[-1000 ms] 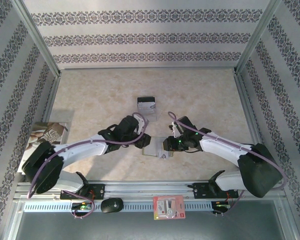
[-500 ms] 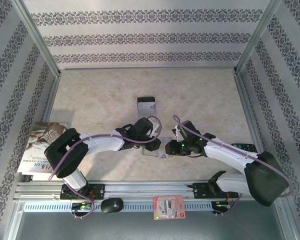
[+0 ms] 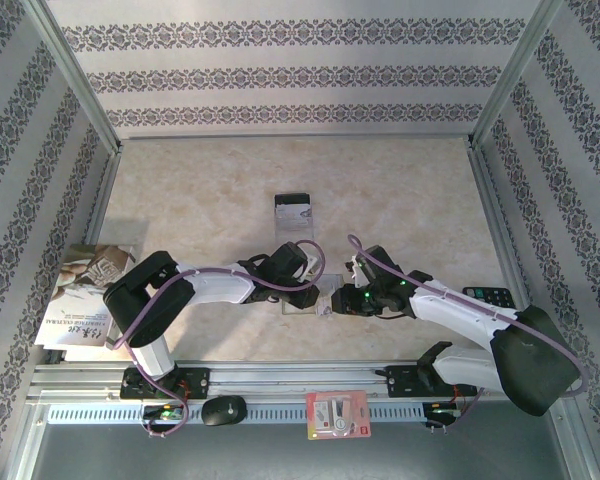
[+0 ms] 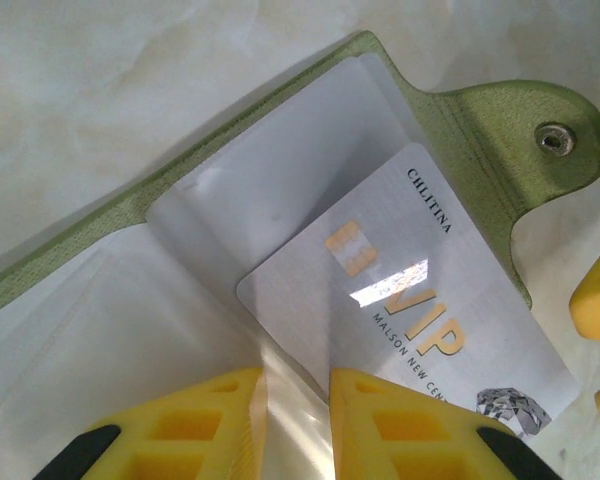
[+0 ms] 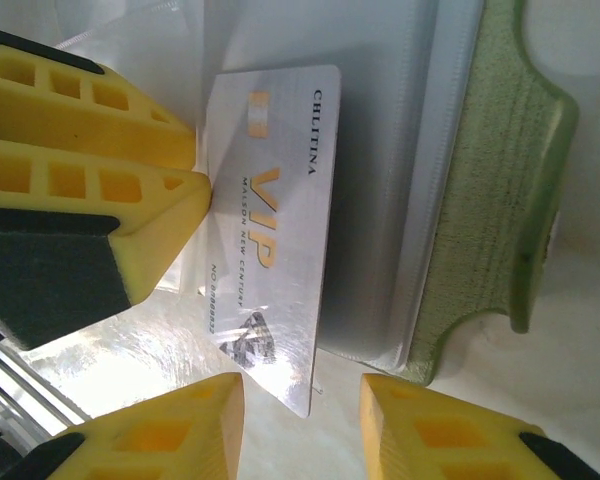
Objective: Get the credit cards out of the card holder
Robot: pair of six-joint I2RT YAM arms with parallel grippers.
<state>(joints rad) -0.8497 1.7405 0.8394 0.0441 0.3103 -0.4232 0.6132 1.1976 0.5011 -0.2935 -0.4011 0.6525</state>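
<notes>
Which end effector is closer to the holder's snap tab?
Right. The right end effector sits beside the snap tab; the left end effector is across the silver card, at its far edge.

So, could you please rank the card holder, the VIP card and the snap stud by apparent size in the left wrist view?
Largest: card holder, running past the frame's edge.
Then: VIP card.
Smallest: snap stud, tiny by comparison.
</notes>
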